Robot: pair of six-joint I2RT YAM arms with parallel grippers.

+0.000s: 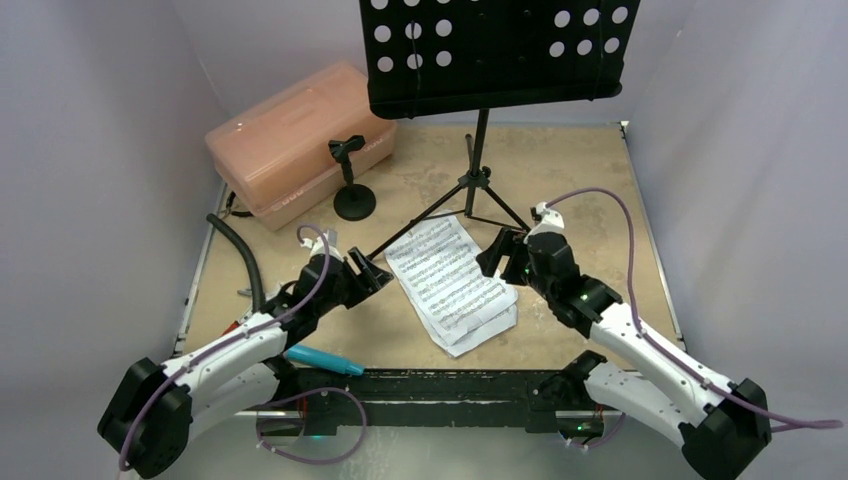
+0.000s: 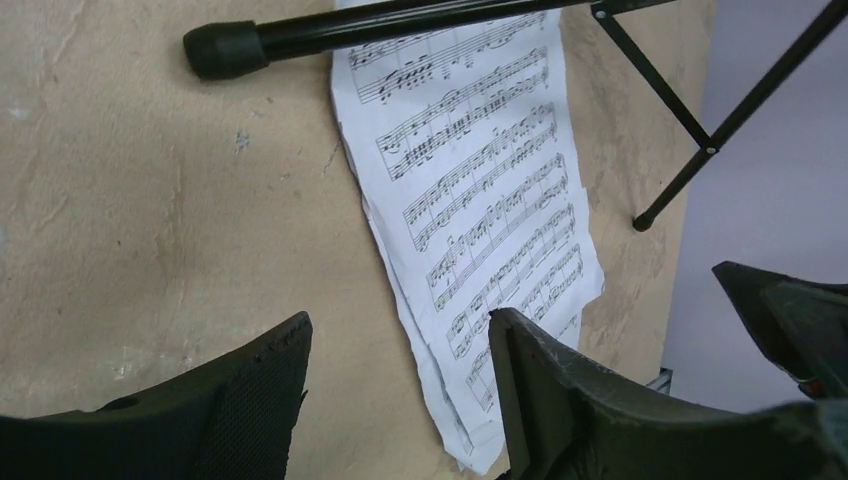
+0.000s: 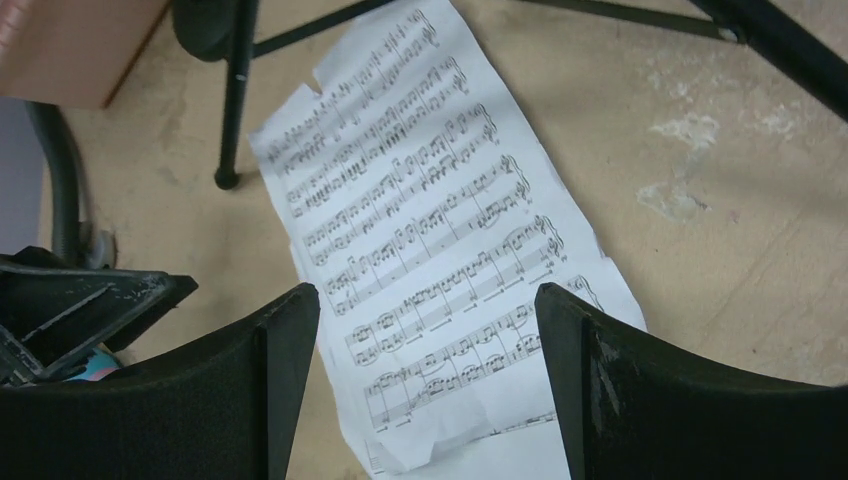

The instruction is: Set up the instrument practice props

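Sheet-music pages (image 1: pixel 450 285) lie flat mid-frame in top view on the tabletop (image 1: pixel 590 200), upper end btwn the front legs of the music stand (image 1: pixel 495 50), upright at top centre. My left tool (image 1: pixel 372 272) & right tool (image 1: pixel 497 255) flank the pages, both spread wide w/ nothing held. Mic stand (image 1: pixel 352 185) sits upper left just beside the pink box (image 1: pixel 290 135); microphone (image 1: pixel 322 359) lies lower left by my left arm.

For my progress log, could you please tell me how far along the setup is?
Done: the music stand and mic stand stand upright. In hand: nothing gripped; the left tool and right tool hang open either side of the sheet-music pages, flat on the table. Left: pages onto the bare desk, and the microphone, lying by the near edge, into its clip.
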